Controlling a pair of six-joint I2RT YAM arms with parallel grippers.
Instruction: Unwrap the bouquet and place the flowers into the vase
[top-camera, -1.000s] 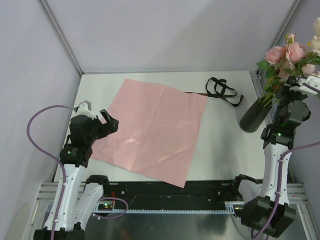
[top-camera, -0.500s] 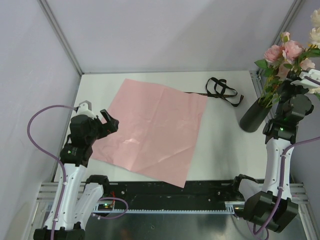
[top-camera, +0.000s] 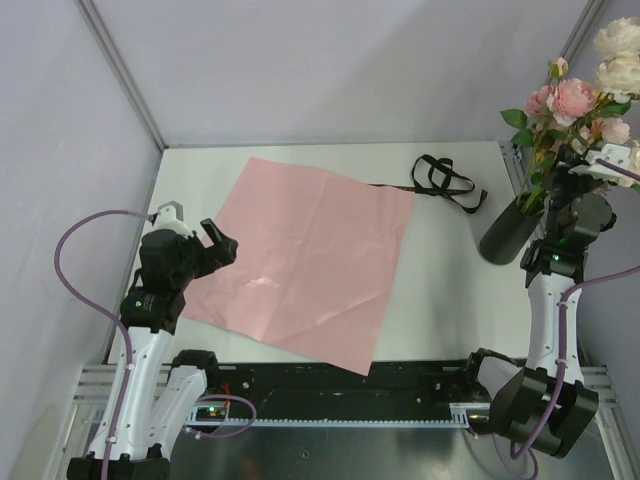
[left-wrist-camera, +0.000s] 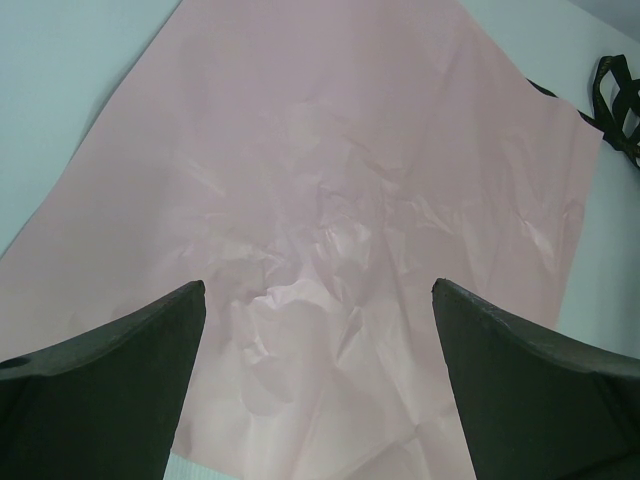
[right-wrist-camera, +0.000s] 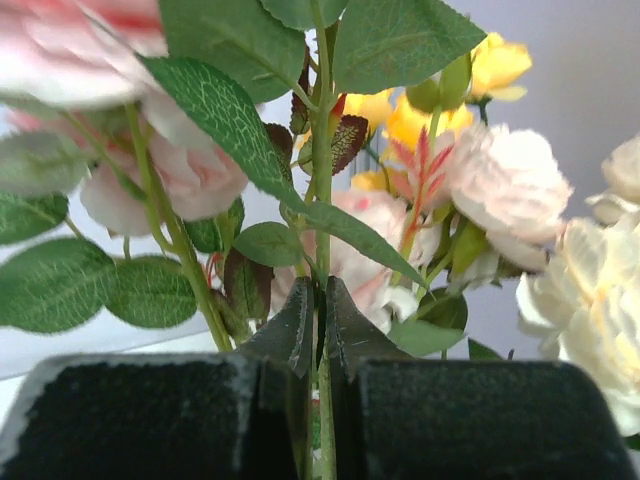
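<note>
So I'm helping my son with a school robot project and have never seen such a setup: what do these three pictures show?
These are two robot arms bolted at the near edge of a white table. The wide picture comes from a fixed camera above and behind them; the other two come from a small camera on each wrist, looking out past that arm's own jaws. On the table lie an unfolded pink paper sheet and a loose black ribbon; a dark vase stands at the right. The left arm holds nothing: its jaws stand wide open over the paper. The right arm has its jaws shut on the green stems of the flowers, holding the bunch upright above the vase. Whether the stem ends are inside its mouth I cannot tell.
</note>
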